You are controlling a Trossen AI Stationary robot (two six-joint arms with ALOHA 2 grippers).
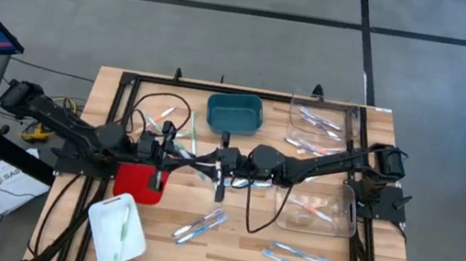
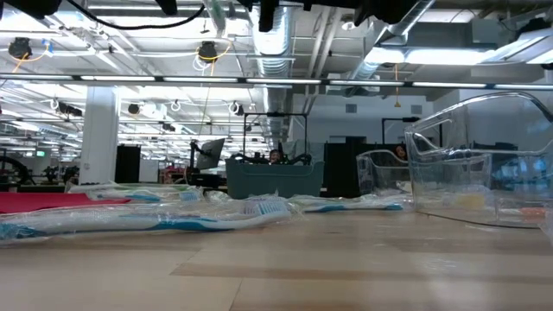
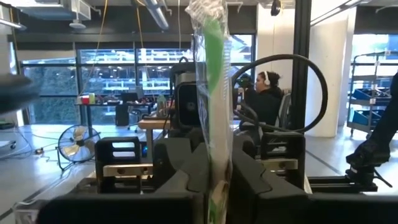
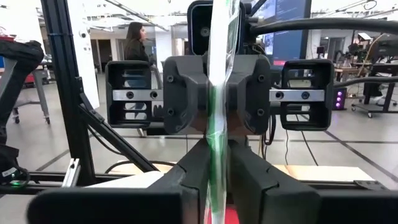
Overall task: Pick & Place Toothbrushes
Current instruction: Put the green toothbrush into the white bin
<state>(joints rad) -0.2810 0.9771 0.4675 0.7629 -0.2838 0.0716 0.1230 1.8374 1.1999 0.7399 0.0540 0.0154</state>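
A light green toothbrush (image 3: pixel 214 93) in a clear wrapper stands upright in the air over the middle of the table. My left gripper (image 3: pixel 217 186) and my right gripper (image 4: pixel 217 180) face each other, and both are shut on it. In the high view they meet at the table's centre: left gripper (image 1: pixel 186 159), right gripper (image 1: pixel 234 161). Other toothbrushes lie flat on the wood: a blue and pink group (image 1: pixel 200 226), two blue ones (image 1: pixel 293 258) and some near the cables (image 1: pixel 169 126). My left gripper pinches the wrapped toothbrush's shaft (image 4: pixel 217 109) between its two fingers, coming level from the table's left and lying across it. The brush stands upright, clear of the table. My right gripper pinches the same shaft (image 4: pixel 216 163) between its two fingers, level from the table's right and across it, close to the left gripper's hold.
A red bin (image 1: pixel 140 181) and a white tray (image 1: pixel 116 229) holding a green toothbrush sit at the near left. A teal bin (image 1: pixel 234 112) stands behind the grippers. Two clear containers (image 1: pixel 327 119) (image 1: pixel 318 208) with toothbrushes are on the right. Black cables (image 1: pixel 157 110) loop at the far left.
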